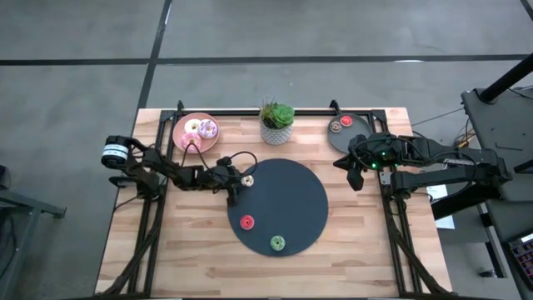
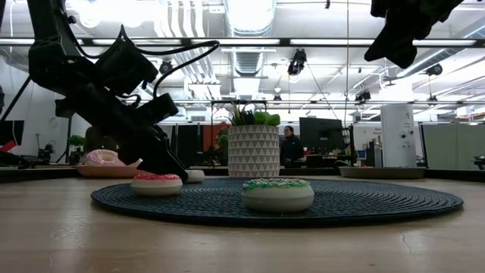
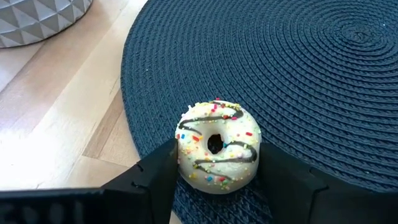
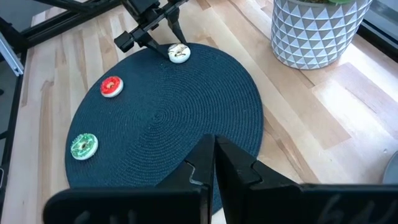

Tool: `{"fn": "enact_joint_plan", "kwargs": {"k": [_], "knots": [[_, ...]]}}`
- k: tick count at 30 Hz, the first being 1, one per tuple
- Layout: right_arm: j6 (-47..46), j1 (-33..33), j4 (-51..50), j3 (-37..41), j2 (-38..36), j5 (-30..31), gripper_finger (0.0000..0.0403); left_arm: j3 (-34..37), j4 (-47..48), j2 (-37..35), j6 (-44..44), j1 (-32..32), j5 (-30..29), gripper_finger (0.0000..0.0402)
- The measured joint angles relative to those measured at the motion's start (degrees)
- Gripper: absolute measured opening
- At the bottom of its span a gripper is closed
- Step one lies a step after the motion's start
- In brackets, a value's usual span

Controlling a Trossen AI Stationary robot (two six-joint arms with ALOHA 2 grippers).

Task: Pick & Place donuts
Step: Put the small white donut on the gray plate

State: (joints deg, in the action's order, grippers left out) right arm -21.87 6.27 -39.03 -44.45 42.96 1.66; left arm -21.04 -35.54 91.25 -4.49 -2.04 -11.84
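A cream donut (image 3: 216,146) with sprinkles and dark stripes lies flat on the left rim of the dark round mat (image 1: 291,196). My left gripper (image 3: 217,180) reaches in low from the table's left, one finger on each side of it. Farther along the mat lie a red donut (image 1: 246,222) and a green donut (image 1: 277,242). A pink plate (image 1: 185,140) at the back left holds a pink donut (image 1: 192,127) and a purple-white donut (image 1: 208,128). My right gripper (image 4: 214,149) hangs shut and empty high to the right of the mat. My left gripper has the cream donut's outer rim between its two fingers, one finger (image 3: 163,171) on one side and the other (image 3: 277,174) on the opposite side. The fingers slant down from the table's left. The donut lies flat on the mat's edge (image 3: 149,124).
A potted plant in a white patterned pot (image 1: 277,125) stands at the back middle. At the back right a grey plate (image 1: 354,137) carries a red donut (image 1: 346,122) and a brown donut (image 1: 336,127). Bare wood lies in front of the mat.
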Motion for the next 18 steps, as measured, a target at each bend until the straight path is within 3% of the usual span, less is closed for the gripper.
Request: {"fn": "enact_joint_plan", "kwargs": {"k": [11,18], "knots": [[-0.04,-0.01,-0.11,0.0,-0.02,-0.01,0.0009,-3.93,0.23,-2.22,0.0,-0.02,0.28,0.0181],[-0.07,-0.01,0.47,-0.02,-0.02,-0.12,0.0009,-12.04,4.87,-5.35,1.94,-0.02,0.46,0.0181]]}}
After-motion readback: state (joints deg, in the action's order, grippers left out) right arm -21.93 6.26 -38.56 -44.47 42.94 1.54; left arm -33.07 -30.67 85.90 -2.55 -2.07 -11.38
